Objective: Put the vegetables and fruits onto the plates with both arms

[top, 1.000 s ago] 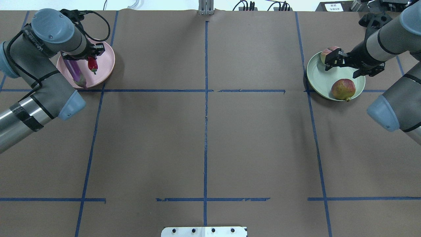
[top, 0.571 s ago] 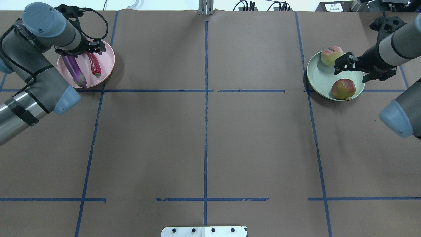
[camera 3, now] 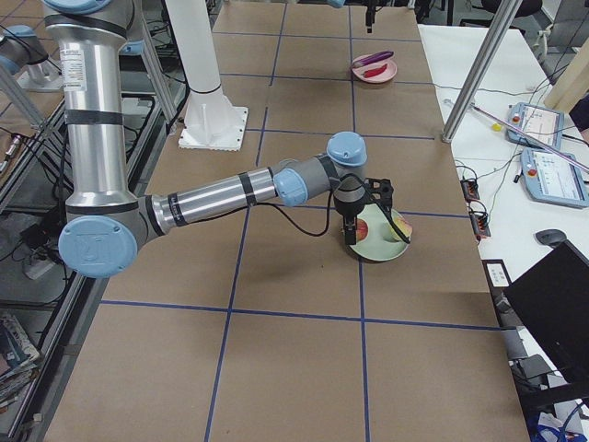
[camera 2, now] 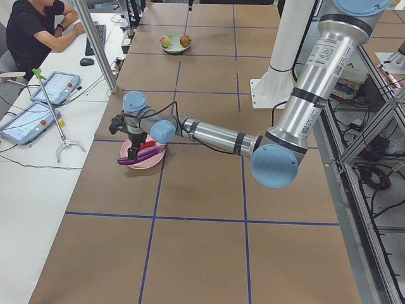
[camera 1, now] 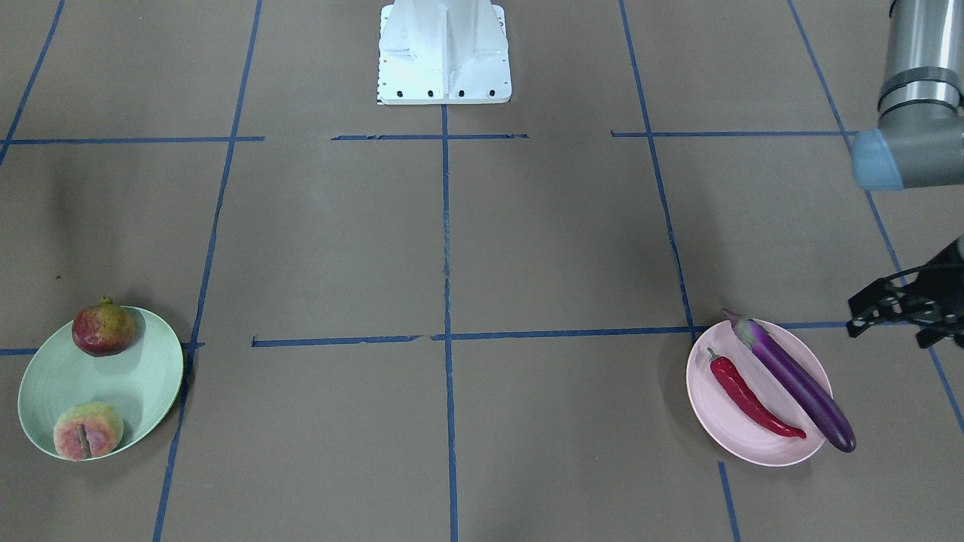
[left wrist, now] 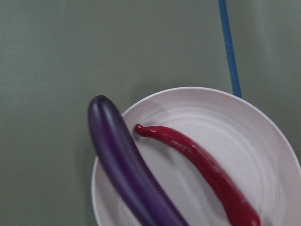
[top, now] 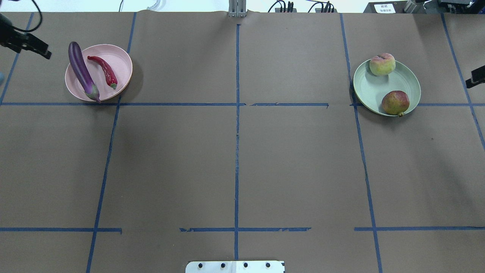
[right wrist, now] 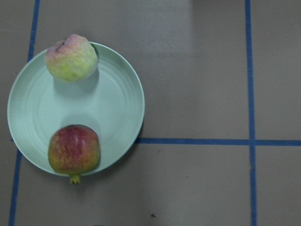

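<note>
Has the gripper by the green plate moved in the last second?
Yes. The right gripper has drawn back off the green plate toward the overhead view's right edge.

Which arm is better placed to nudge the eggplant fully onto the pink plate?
Left. The left gripper hangs just beside the pink plate, where the eggplant overhangs the rim; the right gripper is across the table by the green plate.

Brown taped table [top: 235,159], pink plate [top: 123,65], green plate [top: 379,89]
</note>
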Robot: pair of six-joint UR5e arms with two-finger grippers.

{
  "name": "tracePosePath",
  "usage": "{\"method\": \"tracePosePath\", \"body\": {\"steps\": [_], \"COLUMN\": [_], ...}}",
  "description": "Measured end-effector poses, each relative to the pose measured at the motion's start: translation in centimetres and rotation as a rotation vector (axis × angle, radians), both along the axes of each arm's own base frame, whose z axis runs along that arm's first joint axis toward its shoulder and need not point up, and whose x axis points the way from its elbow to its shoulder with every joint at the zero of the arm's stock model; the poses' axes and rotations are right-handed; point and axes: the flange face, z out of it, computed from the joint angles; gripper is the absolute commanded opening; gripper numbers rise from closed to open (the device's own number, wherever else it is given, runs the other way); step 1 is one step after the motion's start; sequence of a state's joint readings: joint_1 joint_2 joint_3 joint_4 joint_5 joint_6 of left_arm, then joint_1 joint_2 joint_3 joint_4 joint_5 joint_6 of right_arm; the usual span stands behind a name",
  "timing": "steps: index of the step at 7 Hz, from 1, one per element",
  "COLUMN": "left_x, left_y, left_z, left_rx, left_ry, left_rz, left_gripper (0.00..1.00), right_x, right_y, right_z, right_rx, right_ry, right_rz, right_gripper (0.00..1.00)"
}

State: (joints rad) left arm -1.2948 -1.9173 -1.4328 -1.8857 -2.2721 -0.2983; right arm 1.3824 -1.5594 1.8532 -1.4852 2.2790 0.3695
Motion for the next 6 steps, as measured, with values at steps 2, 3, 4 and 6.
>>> {"method": "tracePosePath", "body": {"steps": [2,3,4,6], "left_x": [-9.7,-13.8,-16.5,-17.8], "left_y": [2.6,5.2,8.7,13.2], "left_z": [2.4,5.3,8.2,9.6], "left_rx": [0.019,-0.029,-0.094,-0.173], "left_ry": [-0.054,-0.075,-0.074,-0.046], "left_rz": [0.102,0.143,0.155,0.120], "left_gripper": [1.00,1.00,1.00,1.00], "right_x": [4.9,5.6,5.8,4.5], "right_y": [2.1,3.7,5.0,5.9], "right_z": [2.0,2.7,3.0,3.7], "right_rx": [0.023,0.021,0.016,-0.006], "right_ry": [0.026,0.029,0.031,0.032], "right_rz": [-0.106,-0.130,-0.141,-0.168], "right_gripper": [1.00,1.00,1.00,1.00]}}
